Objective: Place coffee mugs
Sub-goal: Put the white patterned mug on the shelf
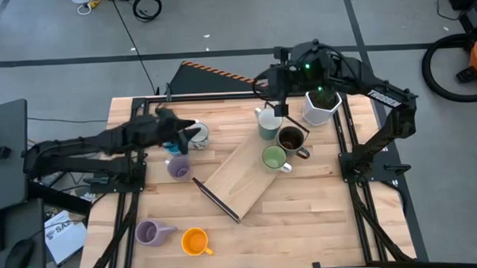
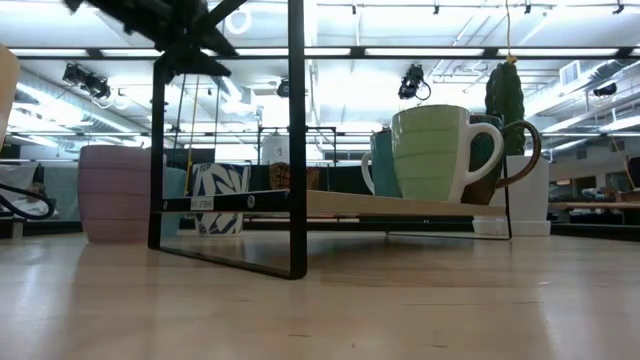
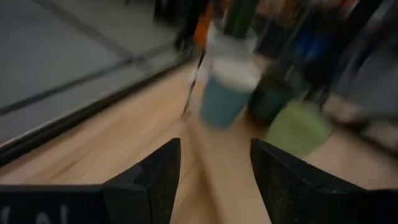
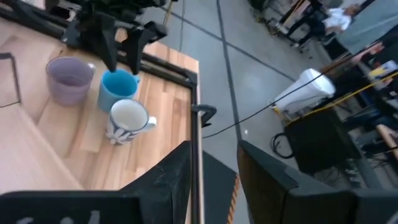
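A pale grey-teal mug [image 1: 267,123], a dark brown mug [image 1: 291,138] and a green mug [image 1: 274,158] stand upright on a slanted wooden shelf board [image 1: 240,178]. A bright blue mug [image 1: 174,146], a white patterned mug [image 1: 197,134] and a lavender mug [image 1: 178,166] stand on the table to the board's left. A second lavender mug [image 1: 150,232] and an orange mug [image 1: 195,242] stand near the near edge. My left gripper [image 4: 121,53] is open well above the table; it does not touch the blue mug [image 4: 118,84]. My right gripper [image 1: 279,109] is open, above the grey-teal mug.
A white faceted pot with a cactus [image 1: 321,106] stands at the far right, beside the mugs on the board. The board's black metal frame [image 2: 297,140] stands tall in the low view. Bare tabletop lies to the near right [image 1: 305,227].
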`<act>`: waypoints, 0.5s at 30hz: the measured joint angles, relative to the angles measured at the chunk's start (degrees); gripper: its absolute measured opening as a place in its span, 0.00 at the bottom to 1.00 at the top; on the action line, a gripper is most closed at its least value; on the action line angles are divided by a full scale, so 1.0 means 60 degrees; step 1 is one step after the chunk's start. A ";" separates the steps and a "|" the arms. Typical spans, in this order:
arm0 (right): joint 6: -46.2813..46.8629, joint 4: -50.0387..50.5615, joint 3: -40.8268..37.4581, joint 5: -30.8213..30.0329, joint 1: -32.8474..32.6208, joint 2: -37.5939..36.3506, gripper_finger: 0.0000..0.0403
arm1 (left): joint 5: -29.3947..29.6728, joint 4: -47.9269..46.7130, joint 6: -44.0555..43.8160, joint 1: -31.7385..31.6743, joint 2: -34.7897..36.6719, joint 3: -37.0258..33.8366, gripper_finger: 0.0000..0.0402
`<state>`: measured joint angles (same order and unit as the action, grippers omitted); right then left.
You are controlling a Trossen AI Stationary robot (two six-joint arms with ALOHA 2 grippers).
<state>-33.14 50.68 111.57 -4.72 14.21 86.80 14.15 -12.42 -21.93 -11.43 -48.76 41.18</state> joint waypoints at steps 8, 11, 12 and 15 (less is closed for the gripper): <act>0.0003 0.0352 -0.0223 0.0060 0.0104 0.0019 0.33 | -0.0738 -0.5429 0.2290 -0.0669 -0.2682 0.3250 0.50; 0.0000 0.0325 -0.0297 0.0063 0.0104 0.0001 0.33 | -0.0776 -0.6026 0.3254 -0.0656 -0.3425 0.3791 0.50; 0.0000 0.0321 -0.0315 0.0063 0.0104 0.0000 0.33 | -0.0784 -0.6065 0.3358 -0.0655 -0.3655 0.3907 0.50; 0.0003 0.0346 -0.0381 0.0060 0.0104 0.0000 0.33 | -0.0763 -0.6024 0.3477 -0.0733 -0.4312 0.4054 0.50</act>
<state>-33.12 52.75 109.28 -4.36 14.83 86.80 9.57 -48.56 -1.06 -15.83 -74.63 65.50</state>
